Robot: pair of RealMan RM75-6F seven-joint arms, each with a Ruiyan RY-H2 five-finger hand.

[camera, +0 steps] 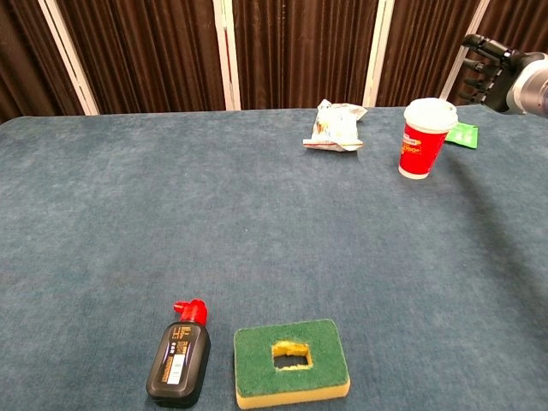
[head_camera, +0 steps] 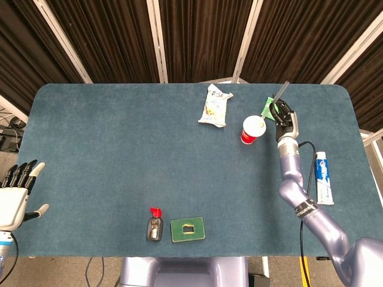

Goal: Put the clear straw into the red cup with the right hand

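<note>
Blue table (head_camera: 119, 149), red cup (head_camera: 253, 130) at far right, upright, white lid on. Our right hand (head_camera: 283, 117) sits just beside it, fingers closed on the clear straw (head_camera: 280, 91), which slants up and away, its lower end already in the lid. We'd tilt the straw upright and lower slowly. Left hand (head_camera: 17, 197) idle, fingers apart, empty.

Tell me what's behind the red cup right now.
Behind the red cup a green packet lies on the table, partly hidden by the cup. The right hand holds the clear straw above it.
</note>
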